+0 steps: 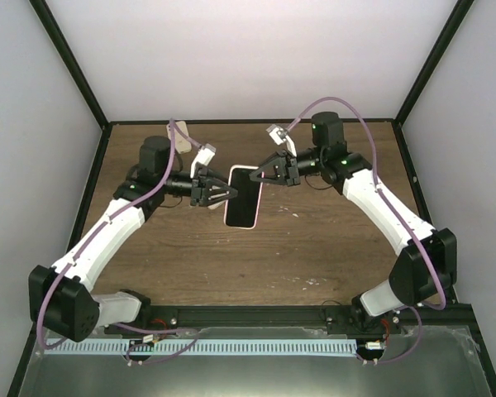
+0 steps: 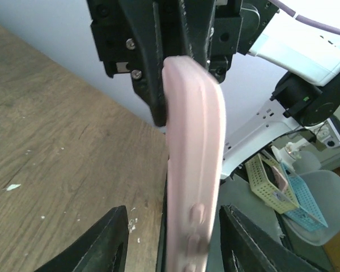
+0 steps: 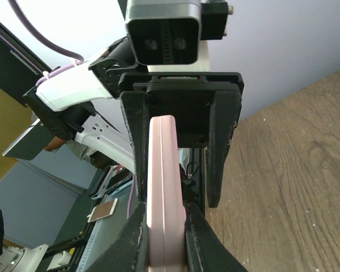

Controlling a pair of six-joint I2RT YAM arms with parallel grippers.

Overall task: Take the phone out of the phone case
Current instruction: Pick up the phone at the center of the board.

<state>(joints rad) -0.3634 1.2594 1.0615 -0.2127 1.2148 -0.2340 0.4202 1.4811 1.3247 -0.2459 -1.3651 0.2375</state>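
The phone (image 1: 242,194), black screen up, sits inside a pink case (image 1: 240,224) held above the wooden table. My right gripper (image 1: 264,173) is shut on the case's upper right edge; in the right wrist view its fingers (image 3: 132,238) press both faces of the pink case (image 3: 165,187). My left gripper (image 1: 225,195) is open at the case's left edge. In the left wrist view the case (image 2: 195,170) stands between the open fingertips (image 2: 110,241) with a gap on each side. The left gripper (image 2: 175,246) does not touch it.
The brown wooden table (image 1: 314,248) lies below the held phone, framed by black posts and white walls. A metal rail (image 1: 248,318) runs along the near edge by the arm bases. Small white specks (image 2: 11,187) lie on the wood.
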